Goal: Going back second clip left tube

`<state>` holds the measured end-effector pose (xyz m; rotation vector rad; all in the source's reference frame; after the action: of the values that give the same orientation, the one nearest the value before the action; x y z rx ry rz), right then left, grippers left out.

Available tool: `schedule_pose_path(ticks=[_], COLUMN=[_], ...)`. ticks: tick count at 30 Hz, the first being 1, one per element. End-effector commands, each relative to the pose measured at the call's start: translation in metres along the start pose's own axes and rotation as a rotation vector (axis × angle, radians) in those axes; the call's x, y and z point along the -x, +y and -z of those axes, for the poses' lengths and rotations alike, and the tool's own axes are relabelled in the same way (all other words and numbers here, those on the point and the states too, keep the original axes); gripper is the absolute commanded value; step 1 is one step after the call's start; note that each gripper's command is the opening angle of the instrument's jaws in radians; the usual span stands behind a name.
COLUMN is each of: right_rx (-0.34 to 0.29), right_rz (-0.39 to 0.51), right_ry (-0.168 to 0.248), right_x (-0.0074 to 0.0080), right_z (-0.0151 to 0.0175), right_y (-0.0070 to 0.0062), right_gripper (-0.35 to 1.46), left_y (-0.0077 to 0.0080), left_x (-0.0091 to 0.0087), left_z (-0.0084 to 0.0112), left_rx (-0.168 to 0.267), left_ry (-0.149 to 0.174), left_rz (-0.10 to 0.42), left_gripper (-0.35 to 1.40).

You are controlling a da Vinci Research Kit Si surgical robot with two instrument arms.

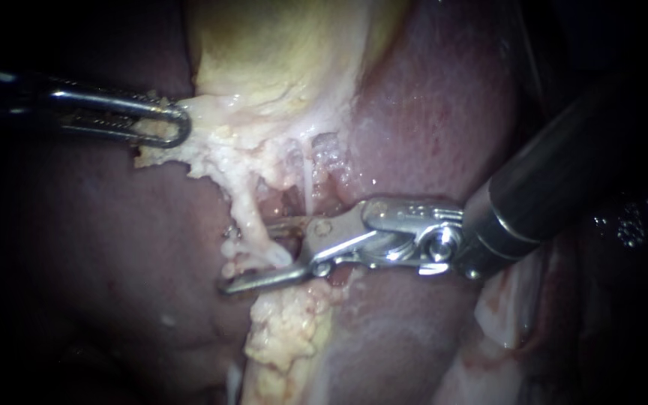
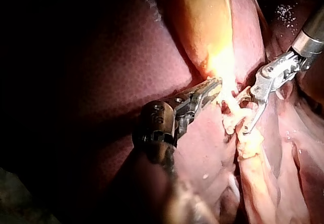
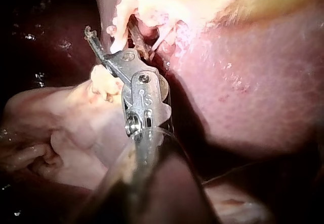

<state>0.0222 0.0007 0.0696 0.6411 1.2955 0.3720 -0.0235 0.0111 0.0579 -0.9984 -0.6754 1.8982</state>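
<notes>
The left tube (image 1: 247,214) is a pale strand that runs down from the frayed base of the yellow gallbladder (image 1: 279,45). My right instrument (image 1: 260,255) comes in from the right with its jaws open, one on each side of this tube. A gap shows between them, and I see a white clip on the tube. The right wrist view shows the same: the tube (image 3: 117,40) lies between the open jaws of the right instrument (image 3: 111,34). My left instrument (image 1: 170,124) is shut on the pale edge of the gallbladder, up and to the left, and holds it taut.
A second, thinner strand (image 1: 307,180) hangs just right of the left tube. Dark red liver (image 1: 114,247) lies to the left and below. Lumpy yellow fat (image 1: 286,330) sits under the right instrument's jaws. More pink liver (image 1: 444,97) rises behind its shaft.
</notes>
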Motion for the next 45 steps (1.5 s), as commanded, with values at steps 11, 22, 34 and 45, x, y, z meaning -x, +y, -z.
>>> schedule_pose_path(ticks=[11, 22, 34, 45], right_rx=[0.000, 0.043, 0.105, 0.113], right_rz=[0.073, 0.248, 0.316, 0.328], right_ry=[-0.008, -0.035, -0.146, -0.150], right_x=[-0.0001, -0.0007, -0.0033, -0.0034], right_z=[0.0042, 0.0125, 0.0182, 0.0189], right_y=[-0.0008, -0.0047, -0.0053, -0.0053], right_gripper=[0.50, 0.50, 0.49, 0.50], left_y=[0.0000, 0.0000, 0.0001, -0.0003], left_x=[0.0000, 0.0000, 0.0001, 0.0012], left_z=[0.0001, 0.0001, -0.0001, -0.0034], left_rx=[0.000, 0.000, -0.001, -0.005], left_ry=[0.000, 0.000, 0.001, 0.003], left_rz=[0.000, 0.000, 0.000, -0.007], left_gripper=[-0.35, -0.35, -0.35, -0.35])
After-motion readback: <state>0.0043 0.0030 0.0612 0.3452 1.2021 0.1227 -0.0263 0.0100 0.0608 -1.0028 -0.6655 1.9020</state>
